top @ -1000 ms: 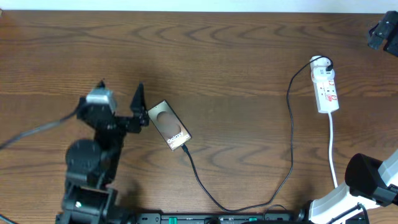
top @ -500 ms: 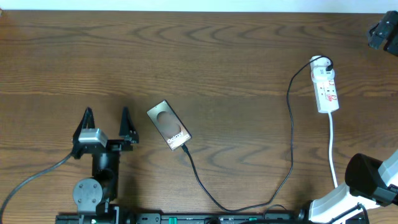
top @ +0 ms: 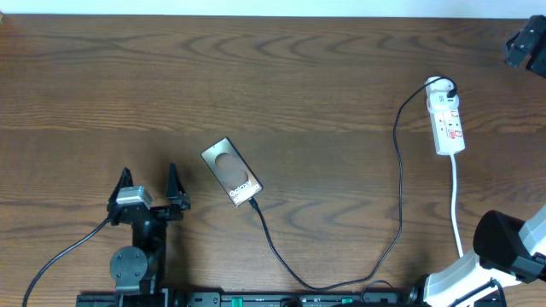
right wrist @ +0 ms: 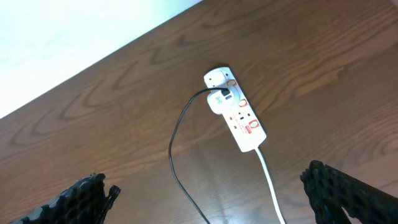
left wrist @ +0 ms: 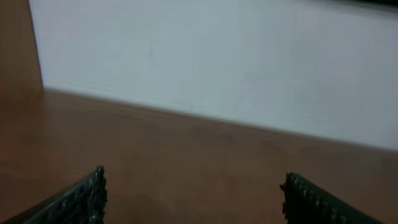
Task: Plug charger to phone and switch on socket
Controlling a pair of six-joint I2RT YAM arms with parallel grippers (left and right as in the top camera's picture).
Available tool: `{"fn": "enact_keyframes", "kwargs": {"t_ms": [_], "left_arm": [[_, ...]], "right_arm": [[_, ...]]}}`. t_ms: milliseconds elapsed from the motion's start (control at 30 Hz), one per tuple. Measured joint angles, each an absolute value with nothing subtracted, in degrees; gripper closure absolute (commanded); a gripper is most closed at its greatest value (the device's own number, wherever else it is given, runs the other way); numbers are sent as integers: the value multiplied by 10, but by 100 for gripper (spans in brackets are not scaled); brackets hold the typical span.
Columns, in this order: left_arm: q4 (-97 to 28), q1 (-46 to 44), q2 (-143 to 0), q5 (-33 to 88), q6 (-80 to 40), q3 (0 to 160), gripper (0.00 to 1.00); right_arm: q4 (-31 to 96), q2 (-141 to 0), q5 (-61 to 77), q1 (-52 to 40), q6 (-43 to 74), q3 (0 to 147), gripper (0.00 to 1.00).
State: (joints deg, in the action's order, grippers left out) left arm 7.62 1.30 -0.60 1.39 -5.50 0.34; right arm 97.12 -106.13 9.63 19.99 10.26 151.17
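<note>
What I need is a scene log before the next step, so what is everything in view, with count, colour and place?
phone: one, silvery-grey, left of table centre
charger cable: one, black, from the phone's lower end along the near edge up to the power strip
power strip: one, white with red marks, far right
white cord: one, white, from strip toward near edge
table: one, dark brown wood
dark object: one, black, top right corner, unidentifiable
left gripper: one, black, open, near left
right gripper: one, black, open, above the strip
</note>
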Motion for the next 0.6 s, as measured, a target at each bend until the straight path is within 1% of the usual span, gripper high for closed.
{"fn": "enact_keyframes", "kwargs": {"t_ms": [133, 600], "left_arm": [[-5, 14, -7, 18, -55, 4, 13], [-13, 14, -6, 31, 3, 8, 13]], "right_arm": [[972, -1061, 96, 200, 103, 1512, 1], [971, -1061, 96, 200, 103, 1512, 1]]}}
